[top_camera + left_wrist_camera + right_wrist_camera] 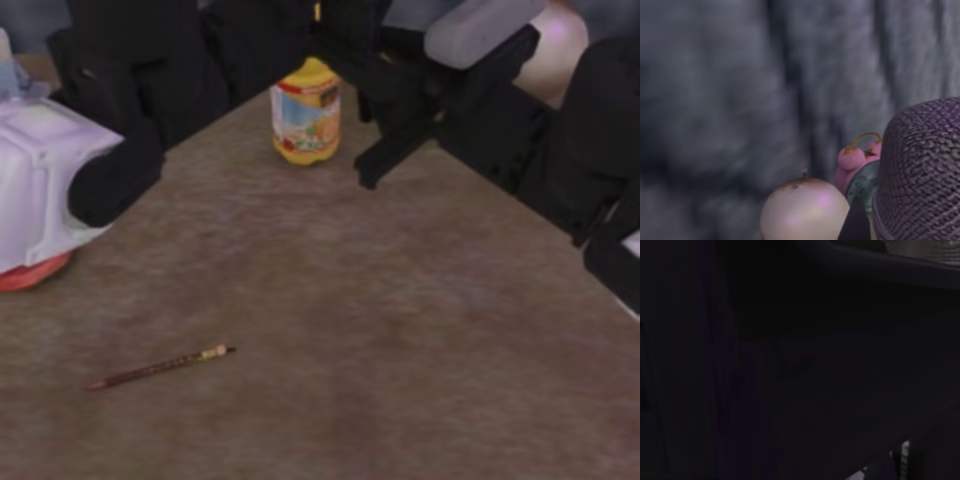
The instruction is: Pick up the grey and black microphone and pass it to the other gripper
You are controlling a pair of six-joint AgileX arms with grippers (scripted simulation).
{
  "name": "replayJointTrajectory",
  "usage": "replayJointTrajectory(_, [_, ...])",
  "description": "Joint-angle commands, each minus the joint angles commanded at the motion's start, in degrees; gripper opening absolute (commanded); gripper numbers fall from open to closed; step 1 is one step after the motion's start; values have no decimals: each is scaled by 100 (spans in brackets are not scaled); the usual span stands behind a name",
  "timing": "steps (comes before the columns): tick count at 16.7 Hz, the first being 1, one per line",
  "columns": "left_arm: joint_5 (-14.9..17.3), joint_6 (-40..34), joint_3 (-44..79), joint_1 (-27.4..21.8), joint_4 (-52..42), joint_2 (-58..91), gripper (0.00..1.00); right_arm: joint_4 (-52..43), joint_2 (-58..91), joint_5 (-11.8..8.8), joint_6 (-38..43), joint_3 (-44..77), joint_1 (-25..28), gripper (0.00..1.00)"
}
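The grey and black microphone's round mesh head [922,175] fills one corner of the left wrist view, very near the camera. Its black handle is hidden, and the microphone does not show in the top view. My left gripper [115,175], black under its boxy white housing, reaches in from the left to the far middle, near the yellow bottle. My right gripper [385,160], below a rounded grey-white housing, reaches in from the far right and ends beside the yellow bottle. The right wrist view is dark.
A yellow juice bottle [306,110] stands at the far middle of the table. A thin brown pencil [160,367] lies near the front left. A red object [30,272] peeks from under the left housing. A pale ball [804,210] and a pink clock [855,160] lie beyond the microphone head.
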Motion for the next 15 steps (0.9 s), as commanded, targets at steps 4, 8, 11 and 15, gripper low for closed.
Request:
replayJointTrajectory(4, [0,0,0,0,0,0,0,0,0,0,0,0,0,0])
replayJointTrajectory(8, [0,0,0,0,0,0,0,0,0,0,0,0,0,0])
replayJointTrajectory(11, [0,0,0,0,0,0,0,0,0,0,0,0,0,23])
replayJointTrajectory(15, [0,0,0,0,0,0,0,0,0,0,0,0,0,53])
